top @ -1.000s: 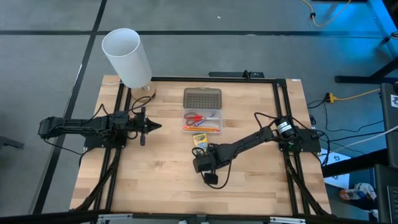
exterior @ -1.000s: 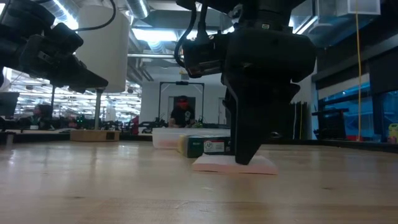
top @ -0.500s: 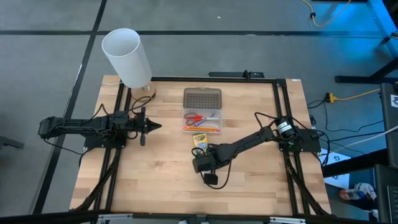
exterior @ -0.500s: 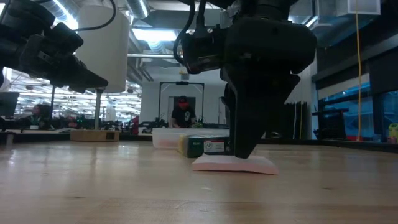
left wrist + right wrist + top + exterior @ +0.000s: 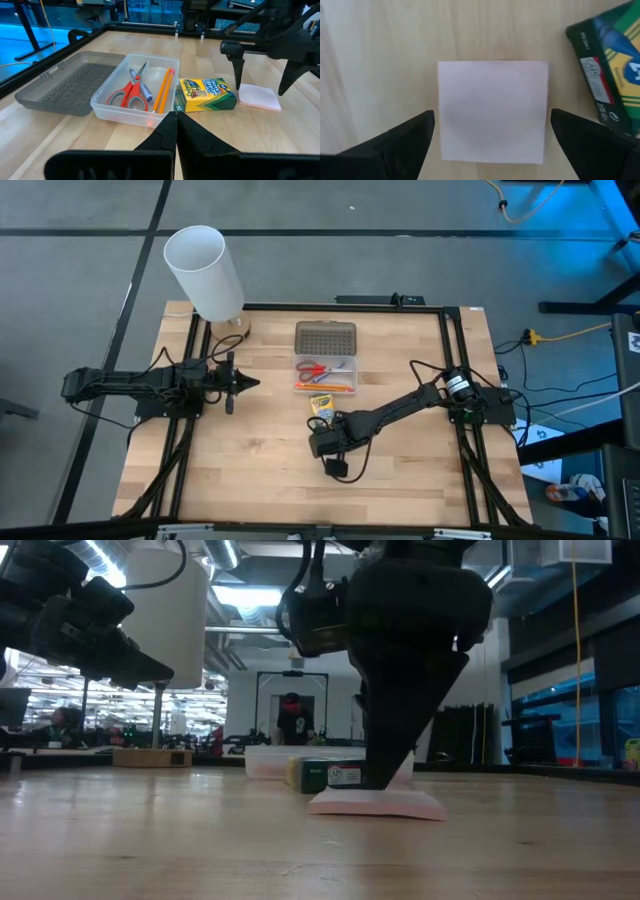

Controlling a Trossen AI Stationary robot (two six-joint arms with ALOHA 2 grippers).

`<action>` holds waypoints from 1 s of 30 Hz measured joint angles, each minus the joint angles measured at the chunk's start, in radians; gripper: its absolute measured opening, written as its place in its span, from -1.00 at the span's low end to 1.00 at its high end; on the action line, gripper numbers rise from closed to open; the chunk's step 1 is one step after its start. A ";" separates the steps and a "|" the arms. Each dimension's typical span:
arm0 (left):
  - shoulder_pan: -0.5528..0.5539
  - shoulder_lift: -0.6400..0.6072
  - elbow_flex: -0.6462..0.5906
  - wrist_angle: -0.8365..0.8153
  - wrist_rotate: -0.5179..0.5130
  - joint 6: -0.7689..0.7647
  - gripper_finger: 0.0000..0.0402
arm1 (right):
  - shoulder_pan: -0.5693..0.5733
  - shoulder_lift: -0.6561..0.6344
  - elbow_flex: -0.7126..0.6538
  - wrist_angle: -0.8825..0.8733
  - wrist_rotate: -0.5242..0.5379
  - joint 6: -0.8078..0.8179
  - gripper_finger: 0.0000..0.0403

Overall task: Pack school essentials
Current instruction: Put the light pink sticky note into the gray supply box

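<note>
The pale pink sticky-note pad (image 5: 492, 110) lies flat on the table, just in front of the green-and-yellow crayon box (image 5: 205, 93). My right gripper (image 5: 492, 150) points down over the pad, open, one finger on each side of it without touching. The clear case (image 5: 135, 95) holds the red-handled scissors (image 5: 130, 92), the blue pen (image 5: 144, 90) and two orange pencils (image 5: 165, 90); its grey dotted lid (image 5: 65, 85) lies open behind it. My left gripper (image 5: 250, 383) is shut and hovers left of the case.
A tall white cylinder (image 5: 203, 272) stands at the far left corner of the table. The crayon box (image 5: 321, 406) lies between the case (image 5: 326, 375) and my right gripper (image 5: 325, 442). Bare wood stretches along the near side of the table. A person shows in the room beyond.
My right gripper has shifted a little toward the table's left over the sticky-note pad and tipped slightly, staying open. The pad and the other things have kept their places.
</note>
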 joint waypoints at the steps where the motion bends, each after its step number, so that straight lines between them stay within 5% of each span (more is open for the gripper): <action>1: 0.000 0.000 0.000 0.000 0.000 0.000 -1.00 | 0.000 0.000 0.000 0.005 -0.004 0.000 0.99; 7: 0.000 0.000 0.000 0.000 0.000 0.000 -1.00 | 0.000 -0.001 0.000 0.016 -0.063 0.005 0.99; 30: 0.000 0.000 0.000 0.000 0.000 0.000 -1.00 | 0.017 0.016 -0.006 0.010 0.045 -0.004 0.99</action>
